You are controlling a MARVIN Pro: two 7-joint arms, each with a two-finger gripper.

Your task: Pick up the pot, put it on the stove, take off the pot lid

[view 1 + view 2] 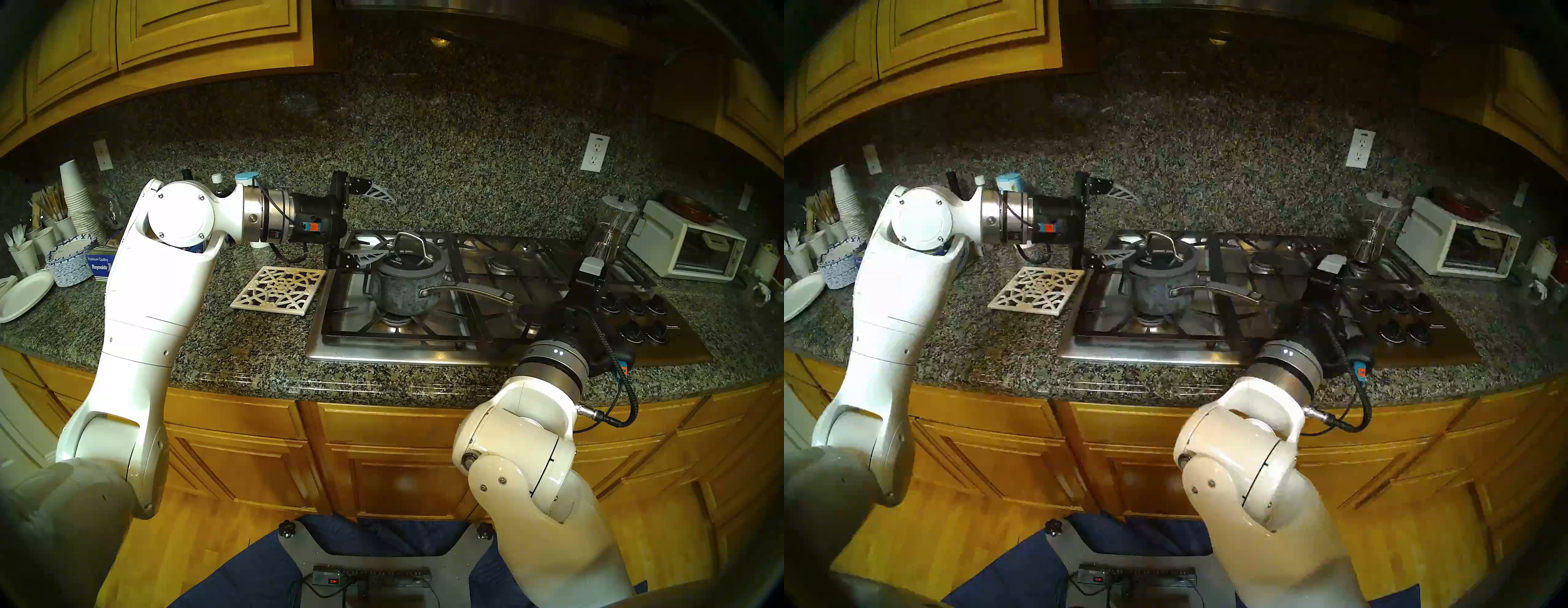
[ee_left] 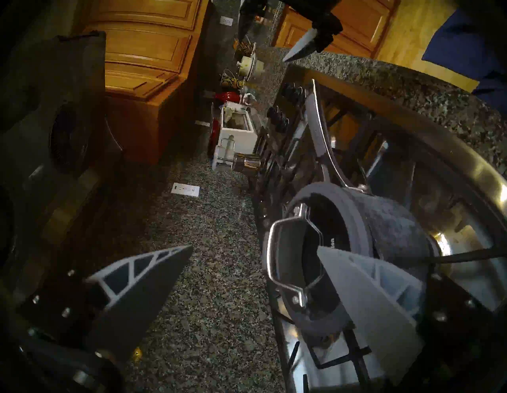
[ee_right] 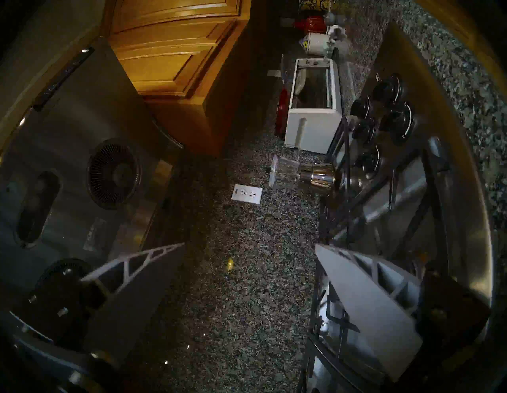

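pot: sits on the front left burner of the stove, long handle sticking out to the right.
pot lid: on the pot, silver loop on top.
left hand: fingers wide apart, holding nothing, one finger above the lid, one low by the lid's left edge; touching or not is hard to tell.
right hand: fingers wide apart, empty, over the stove's front right part; in the head views mostly hidden by its own arm.
trivet: flat on the surface, left of the stove.
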